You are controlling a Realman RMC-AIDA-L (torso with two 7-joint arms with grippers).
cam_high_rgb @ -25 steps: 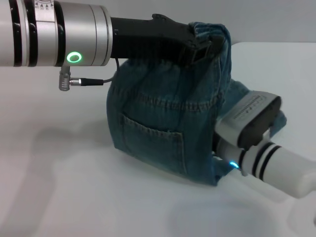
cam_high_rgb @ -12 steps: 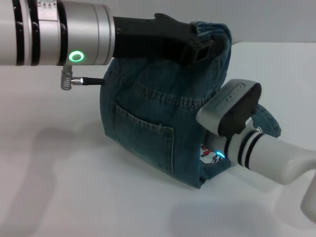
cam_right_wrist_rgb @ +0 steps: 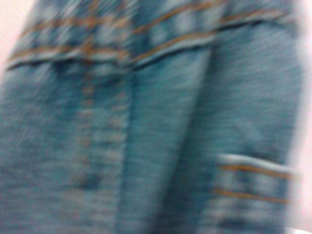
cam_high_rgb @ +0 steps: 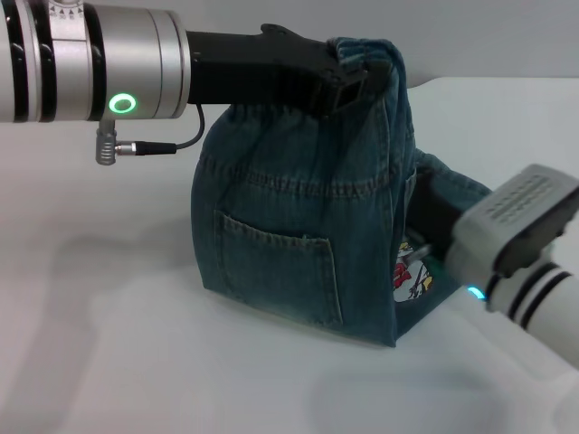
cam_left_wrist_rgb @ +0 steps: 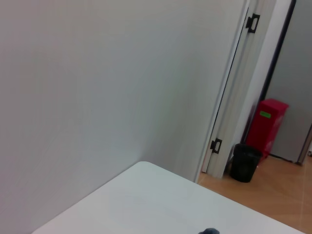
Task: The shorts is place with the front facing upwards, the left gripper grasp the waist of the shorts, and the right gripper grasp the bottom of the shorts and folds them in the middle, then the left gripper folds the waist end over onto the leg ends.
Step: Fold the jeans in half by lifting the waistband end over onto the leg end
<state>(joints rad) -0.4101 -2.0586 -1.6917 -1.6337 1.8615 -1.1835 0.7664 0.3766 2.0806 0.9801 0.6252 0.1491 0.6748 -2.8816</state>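
The left tool (cam_high_rgb: 348,83) is clamped on the gathered waist of the shorts (cam_high_rgb: 366,56) and holds it high, so the denim shorts (cam_high_rgb: 289,244) hang from it like a curtain, a patch pocket (cam_high_rgb: 276,271) facing the head camera and the lower fold resting on the white desk (cam_high_rgb: 136,362). The long axis of the garment therefore runs nearly straight down from the left tool to the desk. The right tool is partly visible in the head view: its arm (cam_high_rgb: 534,271) reaches in from the right of the shorts, low and just behind the hanging panel, near the cartoon patch (cam_high_rgb: 412,276), and its fingers are shut, though whether they are pinching cloth I cannot tell. The right wrist view is filled with denim and orange stitching (cam_right_wrist_rgb: 146,126) very close to the lens, so that tool sits right against the fabric. The leg ends appear to lie on the desk behind the hanging panel, on the right arm's side, though they are largely hidden. My judgement is that the waist, held directly above the fold line, must travel over toward the right arm's side and down, so the left arm is the one placed to lay it onto the leg ends.
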